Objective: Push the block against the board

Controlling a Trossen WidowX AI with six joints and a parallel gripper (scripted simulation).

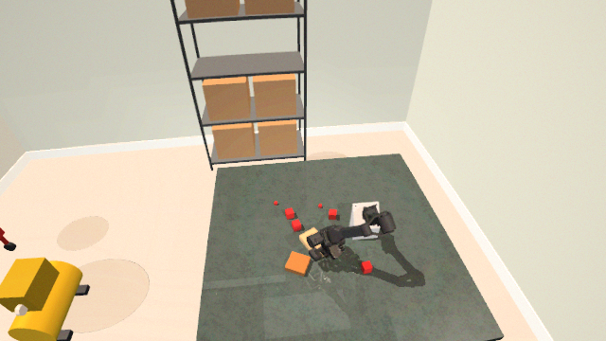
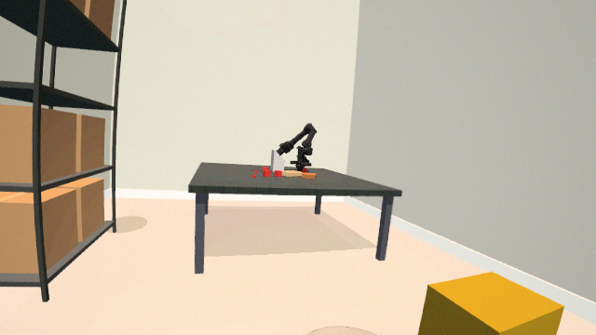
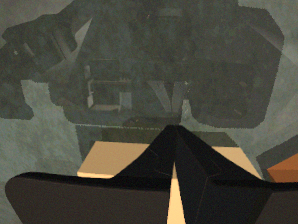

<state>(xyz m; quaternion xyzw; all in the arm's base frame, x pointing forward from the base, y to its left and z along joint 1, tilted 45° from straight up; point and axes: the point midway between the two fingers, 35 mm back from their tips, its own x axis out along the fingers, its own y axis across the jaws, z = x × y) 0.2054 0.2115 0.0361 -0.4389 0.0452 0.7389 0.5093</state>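
Observation:
The orange square block (image 1: 297, 263) (image 2: 309, 176) lies flat on the table; its corner shows at the right edge of the wrist view (image 3: 287, 171). The light wooden board (image 1: 309, 234) (image 2: 291, 173) (image 3: 115, 156) lies flat beside it, partly hidden by the arm and the fingers. A narrow strip of table shows between block and board. My gripper (image 1: 326, 252) (image 2: 300, 168) (image 3: 173, 132) is shut and empty, pointing down over or close beside the board. Whether the fingertips touch the board, I cannot tell.
Two red cubes (image 1: 290, 213) (image 1: 296, 224) lie beyond the board. Another red cube (image 1: 332, 214) lies near the white panel (image 1: 358, 223) at the arm's base. One more red cube (image 1: 366, 267) lies on the block's right. Two tiny red pieces (image 1: 276, 203) (image 1: 320, 206) lie farther back.

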